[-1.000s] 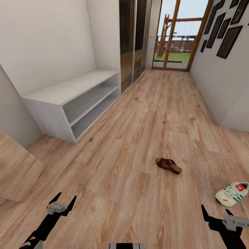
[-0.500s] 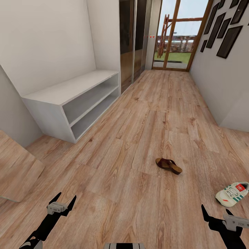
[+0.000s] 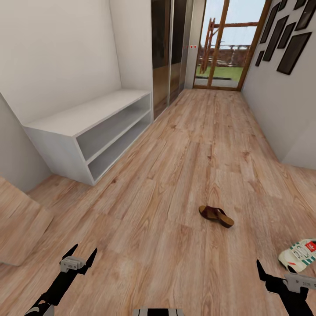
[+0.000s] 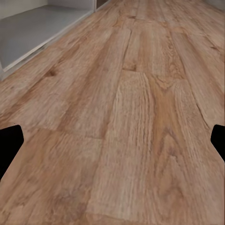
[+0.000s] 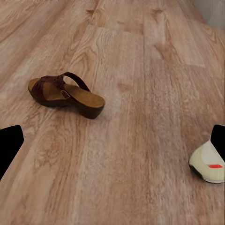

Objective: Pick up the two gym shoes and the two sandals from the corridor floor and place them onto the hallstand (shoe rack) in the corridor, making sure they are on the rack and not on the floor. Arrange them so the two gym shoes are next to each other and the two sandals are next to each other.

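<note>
One dark brown sandal (image 3: 216, 216) lies on the corridor floor (image 3: 175, 166) ahead, slightly right of centre. A white gym shoe (image 3: 299, 254) with green stripes sits at the right edge, just beyond my right gripper (image 3: 274, 268). That gripper is open and empty; its wrist view has the sandal (image 5: 65, 93) and the gym shoe's toe (image 5: 208, 164) in front of it. My left gripper (image 3: 84, 250) is open over bare floor. The light-grey hallstand (image 3: 87, 118) stands against the left wall, and its low shelf (image 4: 28, 28) appears in the left wrist view.
A pale wooden panel (image 3: 17, 224) sits at the near left. Dark sliding doors (image 3: 169, 52) follow the hallstand, and a glazed door (image 3: 224, 44) ends the corridor. Framed pictures (image 3: 289, 39) hang on the right wall, whose corner (image 3: 303, 149) juts in.
The whole view has shifted: sandal and gym shoe sit lower in the picture and the hallstand further left, so the camera has moved forward. Both grippers hold the same pose.
</note>
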{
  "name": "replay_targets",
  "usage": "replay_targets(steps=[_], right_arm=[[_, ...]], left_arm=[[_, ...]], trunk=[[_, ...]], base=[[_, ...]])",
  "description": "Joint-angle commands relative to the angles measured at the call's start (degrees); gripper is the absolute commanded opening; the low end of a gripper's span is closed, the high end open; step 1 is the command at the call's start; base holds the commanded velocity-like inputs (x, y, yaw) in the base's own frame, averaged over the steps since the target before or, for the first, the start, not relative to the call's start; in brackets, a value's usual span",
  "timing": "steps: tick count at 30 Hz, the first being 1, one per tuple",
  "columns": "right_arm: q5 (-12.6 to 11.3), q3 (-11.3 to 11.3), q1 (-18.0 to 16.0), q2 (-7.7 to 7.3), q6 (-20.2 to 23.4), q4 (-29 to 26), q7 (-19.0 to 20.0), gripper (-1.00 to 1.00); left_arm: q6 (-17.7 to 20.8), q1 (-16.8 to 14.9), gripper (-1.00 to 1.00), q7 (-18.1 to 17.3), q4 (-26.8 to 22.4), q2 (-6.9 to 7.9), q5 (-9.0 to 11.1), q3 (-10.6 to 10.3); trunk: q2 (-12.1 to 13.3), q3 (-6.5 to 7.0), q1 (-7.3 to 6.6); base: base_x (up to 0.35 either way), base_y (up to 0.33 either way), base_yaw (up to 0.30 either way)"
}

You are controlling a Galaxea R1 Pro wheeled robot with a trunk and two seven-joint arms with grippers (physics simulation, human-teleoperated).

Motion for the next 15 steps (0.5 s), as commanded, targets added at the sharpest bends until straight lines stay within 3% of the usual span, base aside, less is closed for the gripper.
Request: replay_targets(steps=[1,8,11,12,15], right_arm=[[0.01,-0.03,-0.4,-0.19,0.14,0.25,0.01,1.0],[0.64,0.1,-4.38,-2.1,2.15,1.32,0.32,1.0],[2.48,1.35,-7.96,-5.33,4.7,3.56,2.44,1.0],[2.48,1.35,-7.96,-5.33,4.7,3.56,2.44,1.0],[6.37,5.68,-11.24,-8.73,5.86,7.54,8.16,1.0]], left_arm=[[0.0,0.0,1.0,0.01,0.0,0.0,0.01,0.0],[-0.04,0.0,1.0,0.02,0.0,0.01,0.0,0.05],[-0.06,0.0,1.0,-0.01,0.0,-0.02,-0.03,0.02],[-0.06,0.0,1.0,-0.01,0.0,-0.02,-0.03,0.02],[-0.07,0.0,1.0,-0.03,0.0,-0.01,-0.04,0.01]], trunk=[[0.0,0.0,0.0],[0.0,0.0,0.0],[0.0,0.0,0.0],[0.0,0.0,0.0],[0.0,0.0,0.0]], base=[[0.262,0.0,0.0],[0.263,-0.008,0.0],[0.154,-0.009,0.0],[0.121,-0.007,0.0],[0.079,-0.005,0.0]])
